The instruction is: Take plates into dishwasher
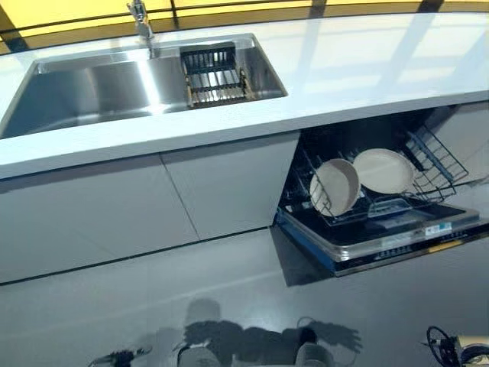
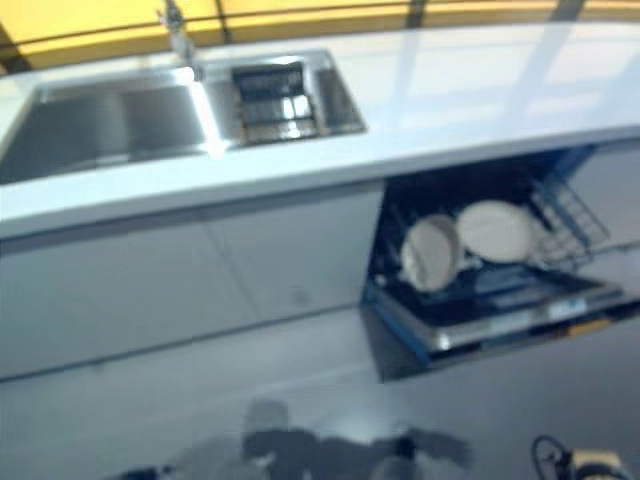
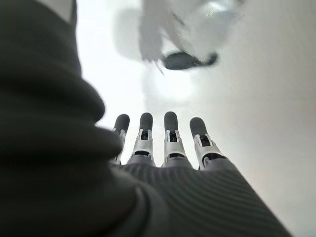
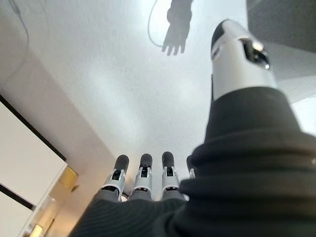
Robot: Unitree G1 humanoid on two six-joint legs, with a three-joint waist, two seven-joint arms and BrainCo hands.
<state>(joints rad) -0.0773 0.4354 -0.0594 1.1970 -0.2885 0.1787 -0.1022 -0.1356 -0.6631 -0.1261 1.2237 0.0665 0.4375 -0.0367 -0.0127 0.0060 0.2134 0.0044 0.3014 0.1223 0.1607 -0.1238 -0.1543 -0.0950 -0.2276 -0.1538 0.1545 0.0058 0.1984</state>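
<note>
Two cream plates stand in the lower rack [image 1: 437, 162] of the open dishwasher, under the counter at the right. The nearer plate [image 1: 336, 186] stands on edge and the further plate [image 1: 384, 170] leans beside it. The dishwasher door [image 1: 382, 238] lies folded down towards me. My left hand [image 3: 170, 143] shows in the left wrist view, fingers straight over the pale floor, holding nothing. My right hand [image 4: 143, 180] hangs the same way in the right wrist view, empty with straight fingers. Both hands are far from the plates.
A white countertop [image 1: 367, 69] runs across the view, with a steel sink [image 1: 92, 92] at the left. A dark wire basket [image 1: 214, 75] sits in the sink beside the faucet [image 1: 140, 19]. Grey cabinet fronts [image 1: 153, 206] stand below, and grey floor lies before them.
</note>
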